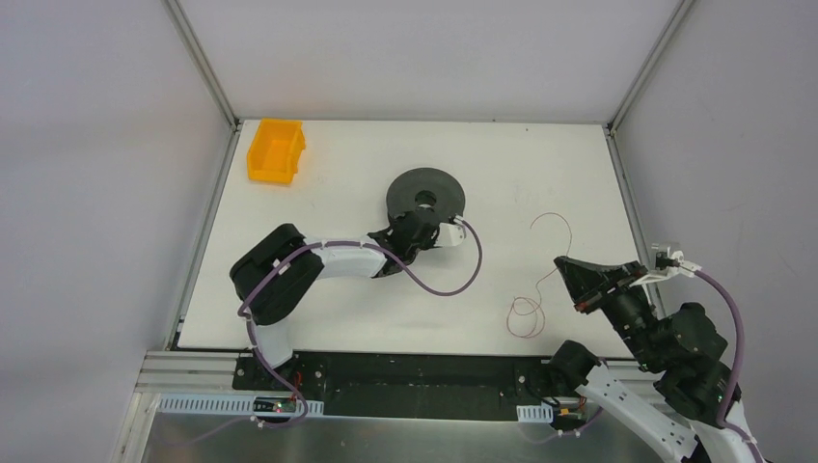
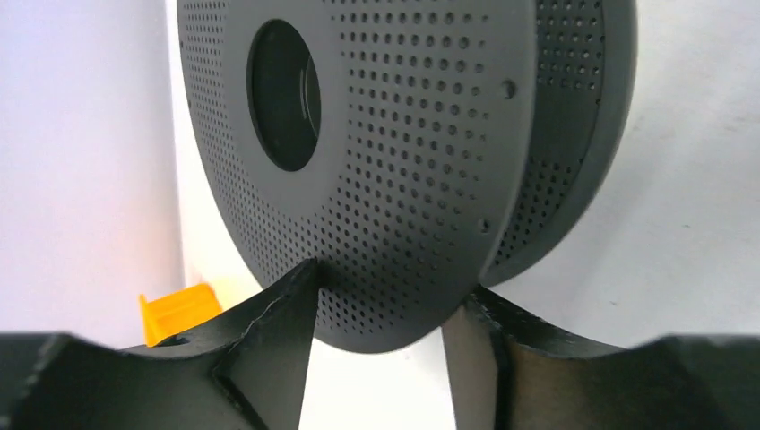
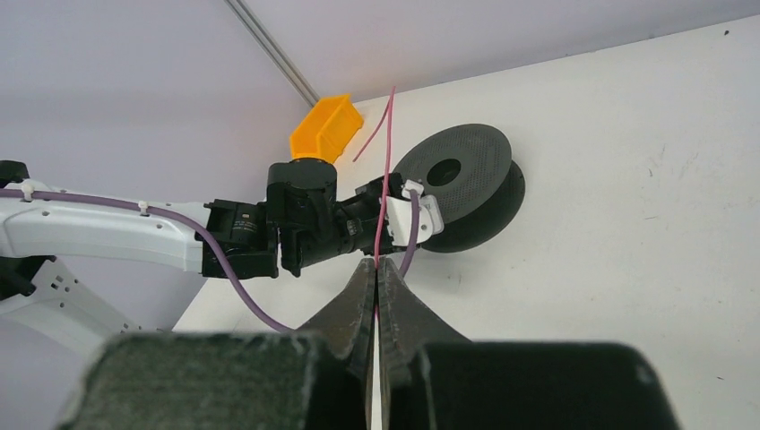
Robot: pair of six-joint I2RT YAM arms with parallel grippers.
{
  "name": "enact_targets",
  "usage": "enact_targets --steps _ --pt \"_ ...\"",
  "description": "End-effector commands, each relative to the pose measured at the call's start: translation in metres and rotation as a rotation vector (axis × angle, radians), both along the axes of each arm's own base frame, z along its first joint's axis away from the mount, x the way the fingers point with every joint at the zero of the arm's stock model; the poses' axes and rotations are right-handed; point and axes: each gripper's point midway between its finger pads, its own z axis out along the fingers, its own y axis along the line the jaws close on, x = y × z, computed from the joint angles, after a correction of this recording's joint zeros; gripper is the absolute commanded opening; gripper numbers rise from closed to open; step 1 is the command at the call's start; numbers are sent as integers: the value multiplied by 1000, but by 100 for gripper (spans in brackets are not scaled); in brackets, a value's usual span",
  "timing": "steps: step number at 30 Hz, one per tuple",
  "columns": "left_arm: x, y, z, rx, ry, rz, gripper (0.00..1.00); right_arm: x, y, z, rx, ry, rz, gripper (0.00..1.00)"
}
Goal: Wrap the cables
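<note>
The dark grey perforated spool [image 1: 424,196] lies flat near the table's middle. My left gripper [image 1: 422,230] is closing on its rim. In the left wrist view the two fingers [image 2: 278,331] are closing on either side of the spool's front flange [image 2: 403,179]. The thin reddish wire [image 1: 527,311] lies in loose loops at the front right, with an arc rising toward the back. My right gripper [image 1: 571,282] is shut on this wire. In the right wrist view the wire [image 3: 387,161] runs up out of the closed fingertips [image 3: 366,278], in front of the spool [image 3: 466,184].
An orange bin [image 1: 277,150] sits at the table's back left corner. The left arm's thick mauve cable [image 1: 453,285] hangs in a curve over the table in front of the spool. Metal frame posts and grey walls border the table.
</note>
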Motion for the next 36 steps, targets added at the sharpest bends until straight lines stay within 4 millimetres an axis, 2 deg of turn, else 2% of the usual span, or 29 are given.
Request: enact_targets --steps 1,3,6,13,17,22,25,28,32,34,36 --pt "24 0 27 -12 -168 79 38 2 8 3 -24 -5 25 0" --pt "22 2 27 -24 -167 90 17 3 9 0 -26 1 22 0" --pt "19 7 38 -66 -177 117 1 4 10 -3 -23 6 22 0" --pt "2 11 76 -211 -117 147 0 6 22 -2 -20 23 57 0" --pt "-17 19 98 -287 -14 159 0 7 34 -3 -29 28 100 0" --pt "-61 33 115 -386 230 102 0 8 58 -16 -93 -3 194 0" --pt "-89 44 133 -448 325 67 0 11 76 -22 -168 -77 268 0" --pt "-113 55 146 -483 377 23 0 25 88 -18 -173 -152 260 0" --pt "-133 70 145 -467 405 -5 0 48 105 -21 -345 -194 261 0" --pt "-141 72 141 -466 428 -30 0 57 117 -24 -458 -206 303 0" --pt "-150 69 136 -475 466 -61 0 65 127 -17 -539 -250 333 0"
